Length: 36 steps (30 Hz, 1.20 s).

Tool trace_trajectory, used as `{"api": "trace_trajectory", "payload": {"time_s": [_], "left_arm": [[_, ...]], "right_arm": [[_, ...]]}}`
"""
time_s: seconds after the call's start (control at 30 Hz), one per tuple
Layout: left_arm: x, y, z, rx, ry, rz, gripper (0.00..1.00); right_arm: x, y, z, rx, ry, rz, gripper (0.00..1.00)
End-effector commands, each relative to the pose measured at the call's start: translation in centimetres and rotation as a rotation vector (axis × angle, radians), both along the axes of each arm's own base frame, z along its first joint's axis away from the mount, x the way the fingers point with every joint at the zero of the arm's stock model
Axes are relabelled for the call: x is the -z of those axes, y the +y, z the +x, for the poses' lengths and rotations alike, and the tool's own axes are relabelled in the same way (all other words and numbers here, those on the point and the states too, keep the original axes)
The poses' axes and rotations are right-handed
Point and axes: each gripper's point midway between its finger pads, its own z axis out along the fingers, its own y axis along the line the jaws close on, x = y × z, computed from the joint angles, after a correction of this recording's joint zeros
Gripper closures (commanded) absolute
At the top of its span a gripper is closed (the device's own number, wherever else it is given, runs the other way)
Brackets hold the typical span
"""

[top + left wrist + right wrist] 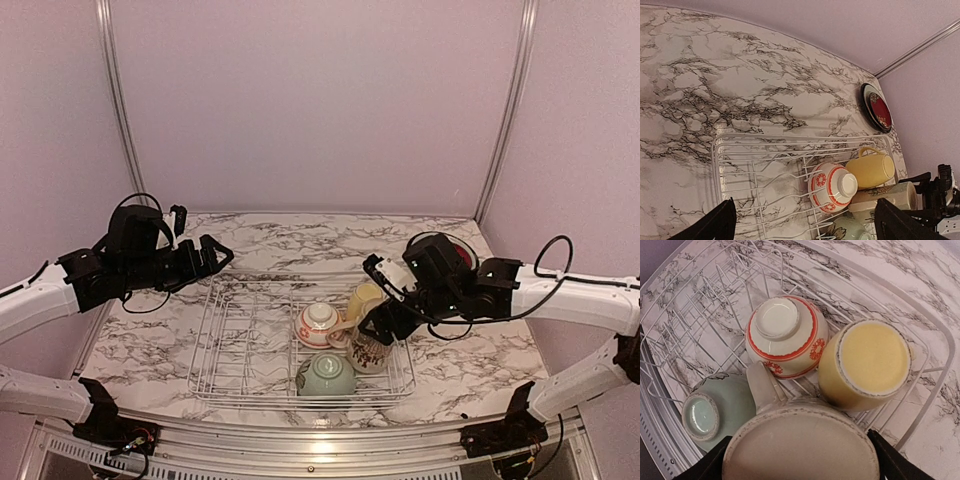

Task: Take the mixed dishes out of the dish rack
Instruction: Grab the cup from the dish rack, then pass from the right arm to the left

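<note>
The silver wire dish rack [230,340] holds dishes in its right half. My right gripper [385,322] is shut on the tall cream patterned mug [368,352]; in the right wrist view the mug's base [800,445] fills the span between the two fingers [887,460]. Beside it lie the small yellow cup [865,365], the white-and-red bowl [787,337] and the pale green bowl [715,412], both bowls upside down. My left gripper [200,238] is open and empty above the rack's far left corner [740,145].
The dark red floral plate [879,107] lies on a black-rimmed plate on the marble table at the back right, also in the top view [462,250]. The rack's left half holds only wire prongs. Purple walls close in the back and sides.
</note>
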Motion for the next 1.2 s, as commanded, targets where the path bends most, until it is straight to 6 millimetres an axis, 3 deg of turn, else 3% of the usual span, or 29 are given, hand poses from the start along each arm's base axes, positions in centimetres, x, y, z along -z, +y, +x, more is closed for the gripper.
{"api": "trace_trajectory", "payload": {"time_s": [0.0, 0.33, 0.5, 0.8, 1.17], "left_arm": [[-0.9, -0.6, 0.2, 0.013, -0.016, -0.022, 0.01], [-0.8, -0.5, 0.0, 0.008, -0.015, -0.025, 0.01], [-0.8, -0.6, -0.2, 0.011, -0.012, -0.035, 0.01], [-1.0, -0.8, -0.5, 0.008, -0.018, -0.071, 0.01], [-1.1, -4.5, -1.1, 0.119, -0.01, -0.148, 0.01]], "right_arm": [[-4.9, 0.7, 0.8, 0.005, -0.115, 0.113, 0.49], [-10.7, 2.0, 2.2, 0.028, -0.222, 0.276, 0.84], [-12.0, 2.7, 3.5, 0.043, -0.202, 0.35, 1.0], [-14.5, 2.2, 5.4, 0.074, -0.144, 0.531, 1.0], [-15.2, 2.3, 6.2, 0.07, -0.029, 0.714, 1.0]]}}
